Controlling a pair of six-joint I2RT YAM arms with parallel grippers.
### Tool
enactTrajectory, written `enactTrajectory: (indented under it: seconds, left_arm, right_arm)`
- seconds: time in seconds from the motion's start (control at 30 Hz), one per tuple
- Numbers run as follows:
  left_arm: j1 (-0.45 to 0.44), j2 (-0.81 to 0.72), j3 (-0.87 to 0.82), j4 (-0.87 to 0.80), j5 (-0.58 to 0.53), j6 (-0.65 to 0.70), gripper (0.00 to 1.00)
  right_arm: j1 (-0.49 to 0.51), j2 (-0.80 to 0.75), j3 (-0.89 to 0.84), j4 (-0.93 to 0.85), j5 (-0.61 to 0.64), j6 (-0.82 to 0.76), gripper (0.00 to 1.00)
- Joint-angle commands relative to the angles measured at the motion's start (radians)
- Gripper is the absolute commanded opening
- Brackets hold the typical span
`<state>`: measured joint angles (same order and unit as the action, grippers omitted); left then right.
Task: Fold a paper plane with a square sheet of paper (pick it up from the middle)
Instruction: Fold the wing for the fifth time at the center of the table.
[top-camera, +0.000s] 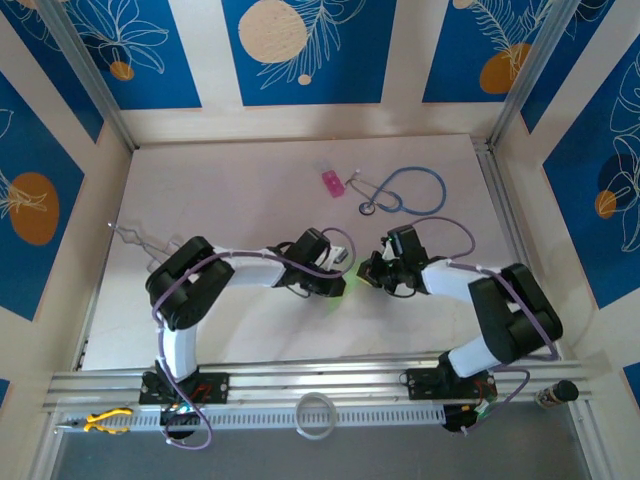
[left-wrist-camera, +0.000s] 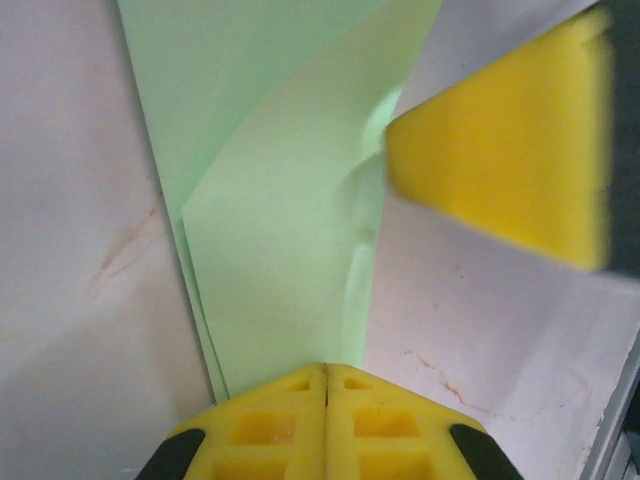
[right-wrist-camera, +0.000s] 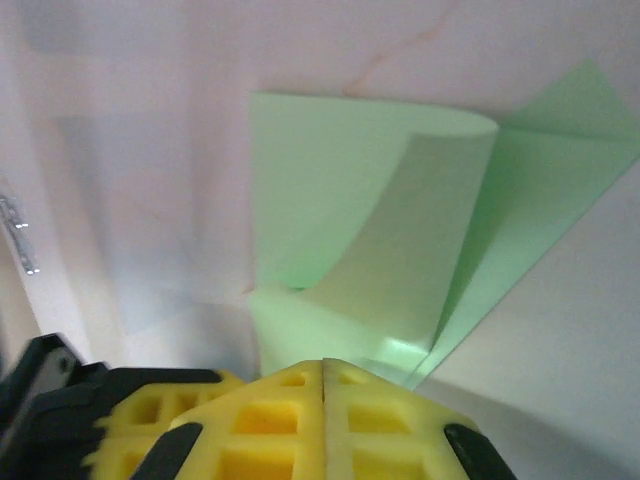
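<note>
Over a white tabletop (top-camera: 250, 190) walled in blue floral panels: mid-fold, both pincers clenched.

Clamped tight, left gripper (left-wrist-camera: 325, 372) and right gripper (right-wrist-camera: 322, 366), on opposite ends of the light-green square sheet of paper (left-wrist-camera: 290, 250), low over the table's centre between the wrists. Likely to tear or crease askew if pulled apart or twisted unevenly. Thin, matte, pale; one flap curled over, not pressed flat.

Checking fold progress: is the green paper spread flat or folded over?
Partly folded. In both wrist views a flap of the green paper curves up and over another layer and is not pressed flat.
</note>
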<state>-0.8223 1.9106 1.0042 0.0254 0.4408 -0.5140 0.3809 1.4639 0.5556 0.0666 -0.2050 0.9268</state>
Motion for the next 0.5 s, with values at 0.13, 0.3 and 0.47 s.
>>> enactTrajectory:
  seconds: [0.13,0.3,0.47]
  left_arm:
    - [0.005,0.03,-0.079,-0.118,-0.024,0.025,0.03]
    - [0.005,0.034,-0.07,-0.111,-0.02,0.014,0.03]
    - [0.005,0.034,-0.062,-0.112,-0.019,0.009,0.03]
  right_arm:
    - [-0.005,-0.067,-0.001,0.008,-0.025,-0.041,0.02]
    - [0.037,0.025,0.043,0.036,-0.04,-0.036,0.01]
    - [0.061,0.112,0.088,0.012,0.002,-0.015,0.01]
